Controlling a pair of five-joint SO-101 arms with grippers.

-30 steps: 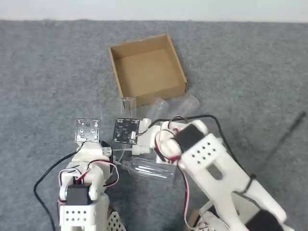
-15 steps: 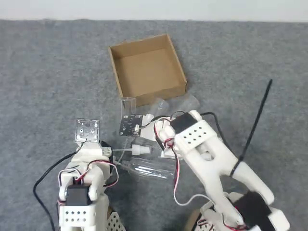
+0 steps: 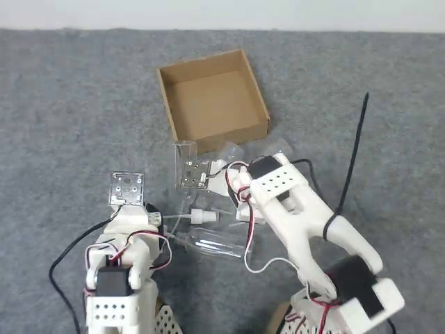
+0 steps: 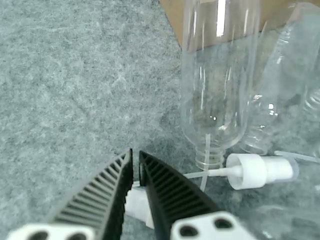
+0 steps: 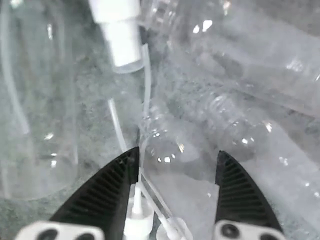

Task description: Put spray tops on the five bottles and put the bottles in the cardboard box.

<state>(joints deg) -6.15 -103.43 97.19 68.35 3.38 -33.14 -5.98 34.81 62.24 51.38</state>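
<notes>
The right end effector (image 5: 177, 152) hangs part open over clear bottles (image 5: 240, 45) lying on the grey desk (image 3: 69, 104), at six o'clock from the cardboard box (image 3: 212, 97). The left end effector (image 4: 135, 155) is fully closed; it pinches nothing. A spray top (image 4: 260, 172) lies at its three o'clock.

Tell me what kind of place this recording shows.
Probably a robotics test bench: a grey felt-like tabletop, a left arm and right arm mounted side by side, and clear bottles beside a cardboard box.
</notes>
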